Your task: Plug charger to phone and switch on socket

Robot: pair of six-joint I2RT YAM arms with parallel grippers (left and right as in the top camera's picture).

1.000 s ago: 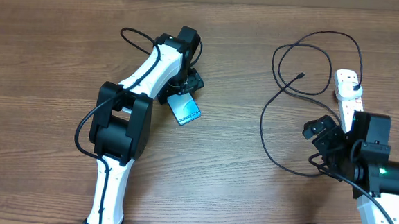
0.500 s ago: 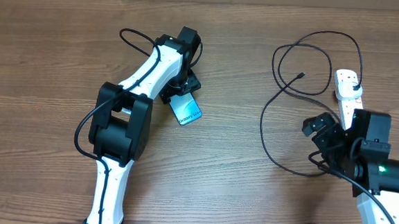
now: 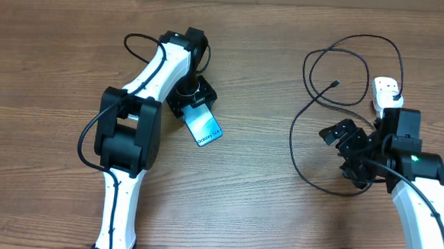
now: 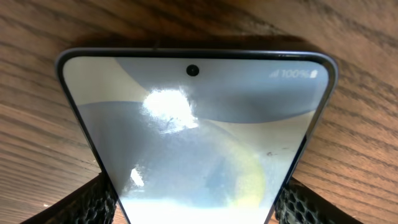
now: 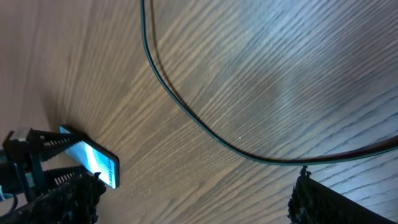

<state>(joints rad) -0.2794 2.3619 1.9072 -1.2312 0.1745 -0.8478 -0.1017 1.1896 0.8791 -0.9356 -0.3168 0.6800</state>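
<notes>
The phone (image 3: 205, 128), blue screen up, lies on the wooden table with its far end between the fingers of my left gripper (image 3: 193, 101), which is shut on it. In the left wrist view the phone (image 4: 193, 124) fills the frame between both fingers (image 4: 198, 208). The charger, a thin black cable (image 3: 296, 148), loops across the right side; its connector tip (image 3: 336, 84) lies free and its plug (image 3: 396, 96) sits in the white socket strip (image 3: 384, 91). My right gripper (image 3: 341, 151) is open and empty, just right of the cable. The cable (image 5: 186, 115) passes below its fingers (image 5: 196, 190).
My right arm (image 3: 405, 163) covers most of the socket strip. The phone (image 5: 94, 163) and the left gripper show small at the left edge of the right wrist view. The table's far edge (image 3: 229, 3) runs along the top.
My right gripper has swung left toward the cable loop. My left arm has shifted left and turned, with the phone still in its grip and moved slightly toward the front.
</notes>
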